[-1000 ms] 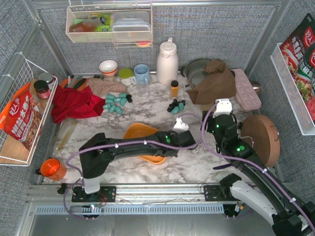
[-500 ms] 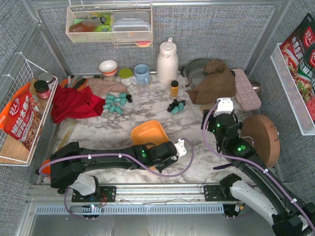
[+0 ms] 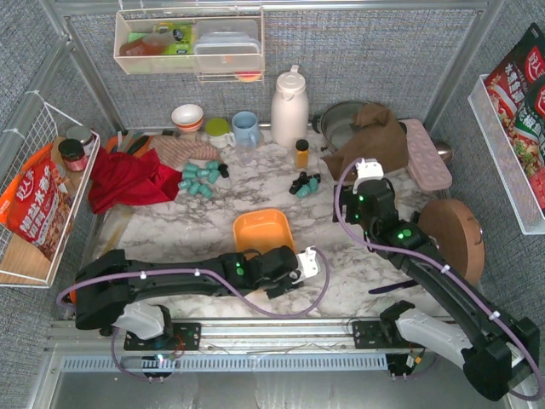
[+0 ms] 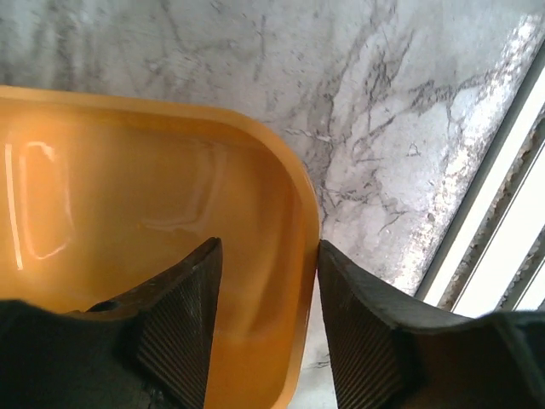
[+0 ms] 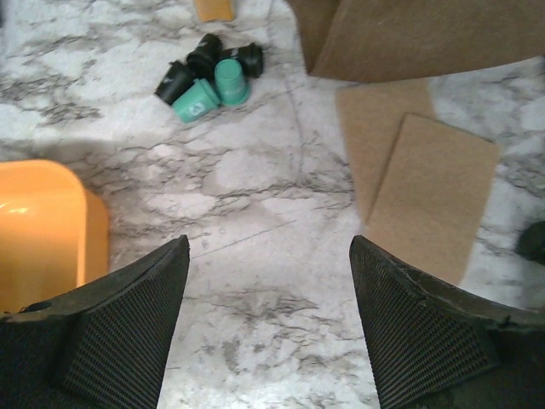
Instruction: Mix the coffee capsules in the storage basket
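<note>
Left gripper (image 4: 271, 249): jaws just eased apart, straddling the storage basket (image 3: 264, 232) rim; basket set flat, near centre.
Right gripper (image 5: 268, 247): spread, empty, now farther in.
Coffee capsules (image 3: 200, 179): far side, none loaded yet.

The scene is enclosed by a back wall (image 3: 366, 51) and side walls (image 3: 25, 60) covered in grey woven fabric, held in a frame of pale metal posts (image 3: 89, 72). The desk (image 3: 170, 230) is surfaced in white marble veined with grey, and soft glare is seen on it near the front rail (image 3: 281, 334). A clear bin (image 3: 189, 72) is hung on the back wall, a white wire basket (image 3: 25, 128) on the left wall, and a white tray (image 3: 498, 158) on the right.
</note>
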`<state>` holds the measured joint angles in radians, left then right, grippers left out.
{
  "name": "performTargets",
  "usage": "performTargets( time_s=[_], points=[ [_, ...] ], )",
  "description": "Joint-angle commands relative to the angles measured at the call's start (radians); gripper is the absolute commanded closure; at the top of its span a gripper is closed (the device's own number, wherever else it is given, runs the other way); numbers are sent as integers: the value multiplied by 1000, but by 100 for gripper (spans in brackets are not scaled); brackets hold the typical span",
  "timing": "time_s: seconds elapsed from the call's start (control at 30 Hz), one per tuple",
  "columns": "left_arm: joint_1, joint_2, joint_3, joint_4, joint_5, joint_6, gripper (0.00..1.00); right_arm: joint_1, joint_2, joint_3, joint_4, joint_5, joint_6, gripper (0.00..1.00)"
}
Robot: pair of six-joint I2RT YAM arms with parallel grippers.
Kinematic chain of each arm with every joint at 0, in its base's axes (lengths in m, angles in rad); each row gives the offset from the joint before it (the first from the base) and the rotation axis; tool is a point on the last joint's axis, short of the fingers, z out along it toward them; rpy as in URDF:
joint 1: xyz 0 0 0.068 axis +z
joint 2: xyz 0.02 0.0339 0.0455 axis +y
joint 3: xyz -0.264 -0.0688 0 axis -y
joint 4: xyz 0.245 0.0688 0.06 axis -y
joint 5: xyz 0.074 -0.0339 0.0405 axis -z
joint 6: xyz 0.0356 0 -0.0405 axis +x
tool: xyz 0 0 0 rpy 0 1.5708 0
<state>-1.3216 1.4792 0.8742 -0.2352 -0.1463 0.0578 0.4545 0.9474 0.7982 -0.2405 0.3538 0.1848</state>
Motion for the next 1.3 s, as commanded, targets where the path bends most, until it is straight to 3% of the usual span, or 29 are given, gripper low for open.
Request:
performTargets(
  time_s=[0.0,0.17,0.3,0.43,0.73,0.9,1.27],
  points=[
    [1,-73,-10,71,-70,16,43,13,48,25,-33,-93,56,20],
    [3,-217,-101,166,-238,-43,32,47,103,12,-3,-132,105,21],
    [11,-300,-182,216,-251,-93,28,67,175,21,38,-188,125,24],
    [35,-344,-213,220,-367,-195,23,91,264,36,95,-294,115,30],
    [205,-453,-241,177,-609,-480,9,186,461,68,222,-368,87,42],
    [309,-514,-214,118,-617,-580,5,238,551,88,235,-300,72,45],
    [349,-477,-167,85,-637,-603,5,260,598,96,224,-193,140,77]
  ],
)
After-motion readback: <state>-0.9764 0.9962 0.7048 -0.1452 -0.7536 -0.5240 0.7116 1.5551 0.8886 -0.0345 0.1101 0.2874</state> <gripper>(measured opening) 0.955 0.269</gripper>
